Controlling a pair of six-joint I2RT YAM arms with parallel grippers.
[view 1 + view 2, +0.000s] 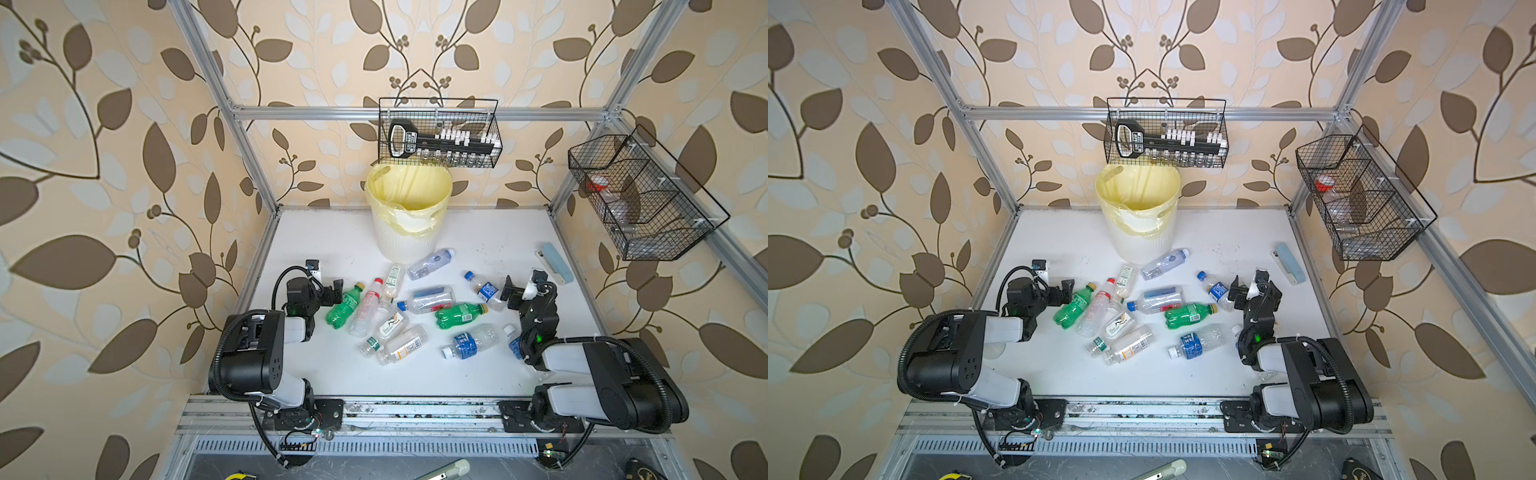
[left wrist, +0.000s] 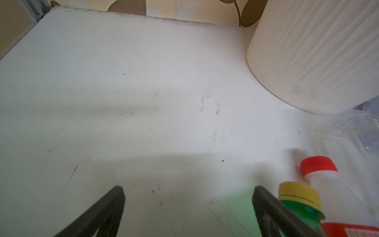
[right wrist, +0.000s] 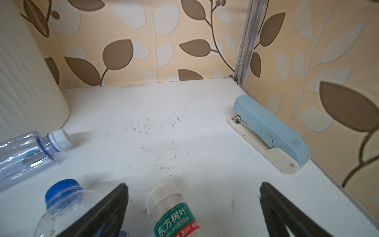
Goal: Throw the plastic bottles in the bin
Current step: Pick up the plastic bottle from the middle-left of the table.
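White flat tabletop (image 1: 332,249) across lower middle of a top view, with round cream-white ribbed plastic bin with yellow bag liner (image 1: 405,237) upright at its far edge, centre frame. Small plastic bottles (image 1: 459,314), clear and green, lying scattered just below bin, all outside it. Left gripper (image 2: 187,188) spread wide over bare table beside yellow-capped green bottle (image 2: 299,203); right gripper (image 3: 193,185) spread wide too, capless green-labelled clear bottle (image 3: 174,213) lying between fingers, unpinched.
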